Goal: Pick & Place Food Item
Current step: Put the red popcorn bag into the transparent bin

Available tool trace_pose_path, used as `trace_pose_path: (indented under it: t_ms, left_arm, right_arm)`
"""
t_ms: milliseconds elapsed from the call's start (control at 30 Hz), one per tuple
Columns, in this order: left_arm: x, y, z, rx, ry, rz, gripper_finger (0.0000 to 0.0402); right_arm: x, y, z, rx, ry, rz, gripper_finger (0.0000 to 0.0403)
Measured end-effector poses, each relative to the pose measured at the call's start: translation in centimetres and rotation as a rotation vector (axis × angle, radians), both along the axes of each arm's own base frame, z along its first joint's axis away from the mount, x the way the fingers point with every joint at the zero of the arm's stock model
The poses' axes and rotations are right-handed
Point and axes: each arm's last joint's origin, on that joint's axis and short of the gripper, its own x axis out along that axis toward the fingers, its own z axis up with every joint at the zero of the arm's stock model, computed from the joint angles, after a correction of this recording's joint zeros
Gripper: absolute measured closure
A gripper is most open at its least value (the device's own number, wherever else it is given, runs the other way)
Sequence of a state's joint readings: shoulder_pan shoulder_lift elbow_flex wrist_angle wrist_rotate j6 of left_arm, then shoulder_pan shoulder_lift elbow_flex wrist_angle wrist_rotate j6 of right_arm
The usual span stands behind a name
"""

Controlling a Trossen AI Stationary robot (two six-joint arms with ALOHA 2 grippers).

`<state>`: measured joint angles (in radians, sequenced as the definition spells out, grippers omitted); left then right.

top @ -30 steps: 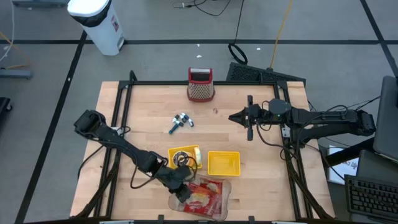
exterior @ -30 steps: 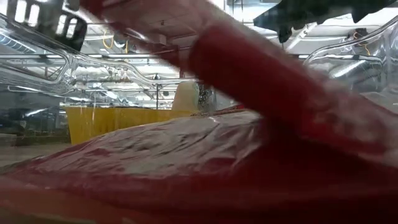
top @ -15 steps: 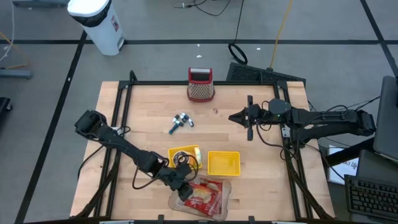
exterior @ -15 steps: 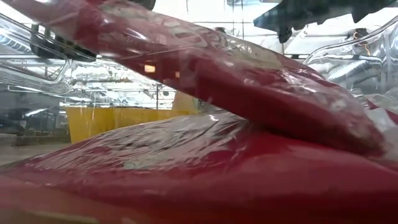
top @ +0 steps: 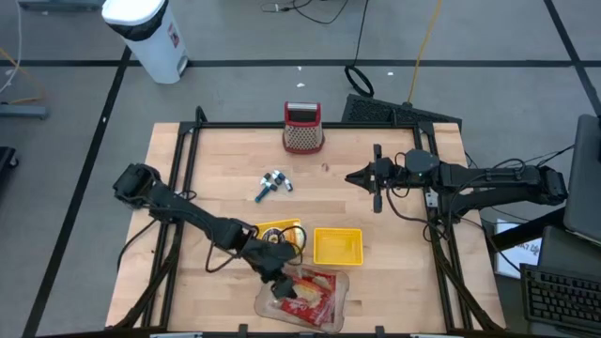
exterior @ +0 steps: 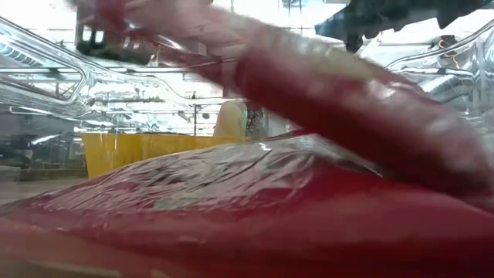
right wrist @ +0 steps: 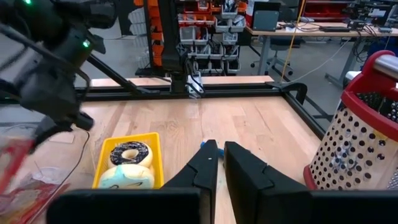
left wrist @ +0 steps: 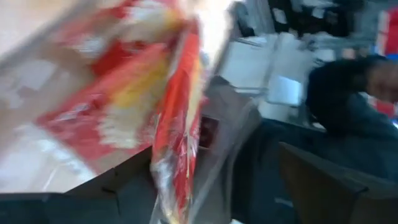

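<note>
We see the left gripper at the near edge of the bench, over the left end of the red food packet, which lies in a clear plastic bin against that edge. In the wrist view the packet's rim hangs between the dark fingers; they stand spread. Two yellow trays sit just behind the packet, the left one holding doughnuts. The right gripper waits toward the right edge, fingers pressed together. A red grater stands at the far edge.
</note>
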<state>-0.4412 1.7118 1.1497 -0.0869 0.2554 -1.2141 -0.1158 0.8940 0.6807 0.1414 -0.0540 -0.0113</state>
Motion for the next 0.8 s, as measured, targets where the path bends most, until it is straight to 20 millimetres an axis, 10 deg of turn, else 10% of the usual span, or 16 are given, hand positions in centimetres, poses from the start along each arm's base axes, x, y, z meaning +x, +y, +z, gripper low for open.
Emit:
trace_pose_path:
  t_ms: [467,800]
  left_arm:
    - [-1.2,1.1,2.8,-0.006,-0.041,0.057,0.0077]
    - [-2.9,1.3,0.9,0.009,0.292,0.173,0.0077]
  right_arm:
    - [0.0,0.0,-0.1,-0.025,0.013,0.004,0.0383]
    - [0.0,0.0,-0.1,-0.025,0.015,0.004,0.0383]
